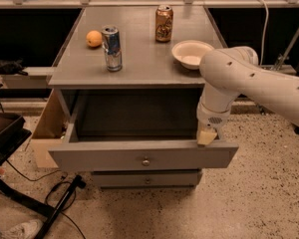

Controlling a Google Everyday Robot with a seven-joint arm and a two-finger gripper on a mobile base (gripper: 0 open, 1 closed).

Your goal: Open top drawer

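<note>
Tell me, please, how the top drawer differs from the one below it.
The top drawer is pulled out; the drawer below is shut. The top drawer's front is wider and taller than the drawer below's. Both are grey with a centre knob. The pincer sits at the top drawer's front edge.

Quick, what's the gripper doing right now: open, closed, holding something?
Gripper: at the top drawer's front edge, right end; open or closed cannot be told.
</note>
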